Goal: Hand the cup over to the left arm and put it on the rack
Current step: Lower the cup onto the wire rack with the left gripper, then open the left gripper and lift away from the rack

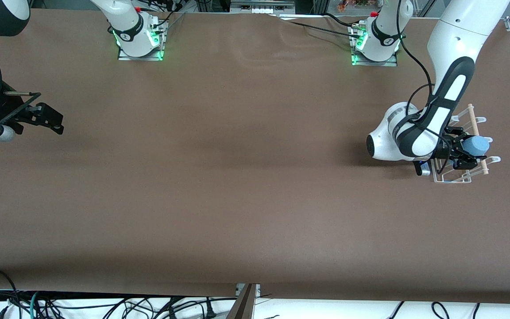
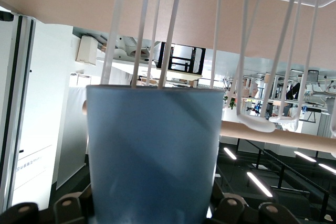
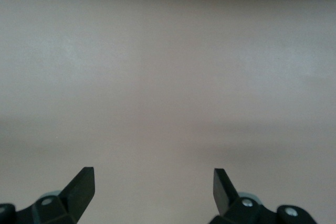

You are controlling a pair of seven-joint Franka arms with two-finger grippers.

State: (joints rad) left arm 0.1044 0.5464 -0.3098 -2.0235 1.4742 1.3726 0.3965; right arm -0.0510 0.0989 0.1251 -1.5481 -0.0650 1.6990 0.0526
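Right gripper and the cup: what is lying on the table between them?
Nothing: the front view shows only bare brown table between the open, waiting right gripper and the cup, held by the left gripper at the rack.

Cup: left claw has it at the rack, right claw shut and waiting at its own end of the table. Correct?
Not quite. The right claw is open, as the right wrist view shows. The rest holds: the left claw grips the cup at the rack.
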